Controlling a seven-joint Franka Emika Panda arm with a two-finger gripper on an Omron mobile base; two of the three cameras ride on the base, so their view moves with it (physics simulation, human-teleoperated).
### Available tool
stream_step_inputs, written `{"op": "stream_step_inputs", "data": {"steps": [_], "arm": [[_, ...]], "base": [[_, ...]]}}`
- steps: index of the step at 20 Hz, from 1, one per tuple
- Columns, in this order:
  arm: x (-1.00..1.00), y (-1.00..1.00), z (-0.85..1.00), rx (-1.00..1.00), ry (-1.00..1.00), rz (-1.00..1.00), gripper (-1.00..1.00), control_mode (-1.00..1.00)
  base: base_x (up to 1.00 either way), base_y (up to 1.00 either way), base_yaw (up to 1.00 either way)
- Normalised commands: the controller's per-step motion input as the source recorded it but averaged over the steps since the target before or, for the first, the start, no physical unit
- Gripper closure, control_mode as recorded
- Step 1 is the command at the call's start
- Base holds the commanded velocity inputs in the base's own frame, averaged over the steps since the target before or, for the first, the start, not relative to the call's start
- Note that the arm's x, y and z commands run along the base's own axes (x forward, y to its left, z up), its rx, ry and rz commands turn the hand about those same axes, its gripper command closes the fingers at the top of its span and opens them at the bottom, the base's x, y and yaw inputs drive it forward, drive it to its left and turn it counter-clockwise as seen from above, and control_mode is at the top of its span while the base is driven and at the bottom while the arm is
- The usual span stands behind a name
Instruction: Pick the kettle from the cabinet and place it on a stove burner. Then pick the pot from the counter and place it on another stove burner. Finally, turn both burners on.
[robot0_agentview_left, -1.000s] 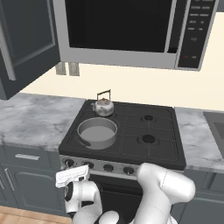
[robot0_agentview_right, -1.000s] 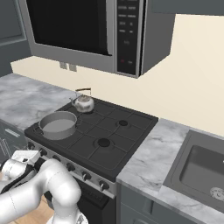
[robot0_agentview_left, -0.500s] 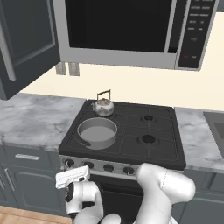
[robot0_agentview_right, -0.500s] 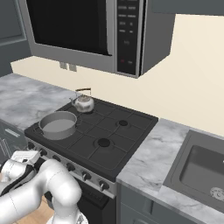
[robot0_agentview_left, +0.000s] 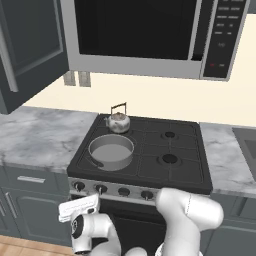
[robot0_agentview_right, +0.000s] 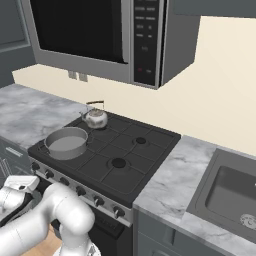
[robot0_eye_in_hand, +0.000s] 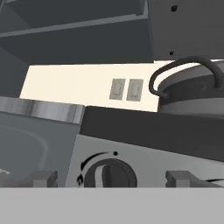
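Observation:
The small silver kettle (robot0_agentview_left: 118, 120) (robot0_agentview_right: 95, 118) stands on the back-left burner of the black cooktop (robot0_agentview_left: 165, 145). In front of it, the wide grey pot (robot0_agentview_left: 111, 150) (robot0_agentview_right: 66, 142) (robot0_eye_in_hand: 192, 94) rests on the front-left burner. My gripper (robot0_agentview_left: 79, 207) (robot0_agentview_right: 17, 186) (robot0_eye_in_hand: 111, 178) hangs low before the stove's front panel, open. Its fingertips (robot0_eye_in_hand: 41, 177) stand wide apart on either side of a black knob (robot0_eye_in_hand: 109, 171) and hold nothing. The cabinet (robot0_agentview_left: 25, 45) door stands open at upper left. Marble counter (robot0_agentview_left: 40, 135) lies left of the stove.
A row of knobs (robot0_agentview_left: 112, 190) runs along the stove front. A microwave (robot0_agentview_left: 145, 35) hangs over the cooktop. A sink (robot0_agentview_right: 230, 192) is set in the counter at the right. Dark drawers (robot0_agentview_left: 30, 200) sit under the left counter.
The jaws have spread wider. The hand stays low in front of the knobs, drawn back a little. Kettle and pot have not moved.

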Motion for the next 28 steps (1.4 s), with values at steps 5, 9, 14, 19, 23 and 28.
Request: {"op": "stream_step_inputs", "data": {"steps": [5,9,14,19,23,28], "arm": [[-0.40,0.15,0.12,0.00,0.00,0.00,-1.00,-1.00],[-0.30,-0.03,0.01,0.00,0.00,0.00,-1.00,-1.00],[-0.11,-0.10,0.00,0.00,0.00,0.00,-1.00,-1.00],[0.00,-0.12,0.00,0.01,0.00,0.00,-1.00,-1.00],[0.00,-0.15,0.00,0.02,0.00,0.00,-1.00,-1.00],[0.00,-0.20,0.00,0.02,0.00,0.00,-1.00,-1.00]], "base": [[0.00,0.00,0.00],[0.00,0.00,0.00],[0.00,0.00,0.00],[0.00,0.00,0.00],[0.00,0.00,0.00],[0.00,0.00,0.00]]}}
